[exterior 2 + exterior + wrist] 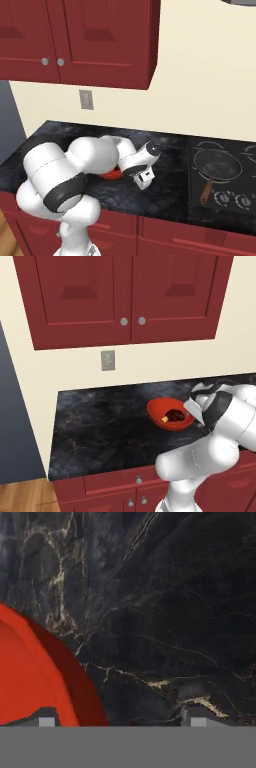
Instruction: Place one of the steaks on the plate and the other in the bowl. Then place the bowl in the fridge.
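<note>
the glossy orange-red bowl (170,413) sits on the dark marble counter (100,426), below the wall outlet (107,360), holding the dark brown steak (174,415). the gripper (120,722) straddles its rim, fingers spread wide, grasping nothing.

Glossy orange-red bowl (170,413) on polished dark marble counter (100,431) with pale veins.

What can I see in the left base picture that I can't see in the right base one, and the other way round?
From the left base view you look into the bowl and see a dark brown steak lying inside. From the right base view you get the stove with a black frying pan on it. Both share the dark marble counter, the wall outlet, the red cabinets and the white arm.
</note>
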Controlling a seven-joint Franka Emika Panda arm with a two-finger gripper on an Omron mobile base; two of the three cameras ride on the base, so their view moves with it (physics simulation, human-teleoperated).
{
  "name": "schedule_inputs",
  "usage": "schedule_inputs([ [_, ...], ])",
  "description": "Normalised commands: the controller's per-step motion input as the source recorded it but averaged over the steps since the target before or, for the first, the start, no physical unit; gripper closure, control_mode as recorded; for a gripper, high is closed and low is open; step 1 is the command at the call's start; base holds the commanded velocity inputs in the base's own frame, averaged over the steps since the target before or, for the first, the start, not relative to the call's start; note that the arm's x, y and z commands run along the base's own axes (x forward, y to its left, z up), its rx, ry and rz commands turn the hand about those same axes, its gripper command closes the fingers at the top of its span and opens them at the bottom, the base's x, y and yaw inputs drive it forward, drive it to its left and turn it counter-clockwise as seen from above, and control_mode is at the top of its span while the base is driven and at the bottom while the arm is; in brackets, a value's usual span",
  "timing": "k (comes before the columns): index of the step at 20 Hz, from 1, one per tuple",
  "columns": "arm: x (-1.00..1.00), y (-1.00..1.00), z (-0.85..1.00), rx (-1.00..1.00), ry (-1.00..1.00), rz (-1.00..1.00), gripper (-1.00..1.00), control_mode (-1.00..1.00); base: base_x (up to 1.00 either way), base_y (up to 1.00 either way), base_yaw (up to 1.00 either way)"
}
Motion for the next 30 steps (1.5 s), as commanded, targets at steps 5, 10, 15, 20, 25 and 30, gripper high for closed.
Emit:
schedule_inputs([
  [5,0.07,0.21,-0.19,0.0,0.0,-0.01,1.0,-1.0,0.0,0.0,0.0],
  [10,-0.09,0.16,0.0,-0.01,0.0,0.0,1.0,-1.0,0.0,0.0,0.0],
  [15,-0.05,0.3,0.0,-0.03,0.0,0.0,1.0,-1.0,0.0,0.0,0.0],
  [20,-0.29,-0.1,0.47,0.0,-0.07,0.0,1.0,-1.0,0.0,0.0,0.0],
  [25,-0.58,-0.06,1.0,-0.11,-0.06,-0.01,1.0,-1.0,0.0,0.0,0.0],
  [30,-0.61,0.0,0.91,-0.4,0.0,-0.01,1.0,-1.0,0.0,0.0,0.0],
])
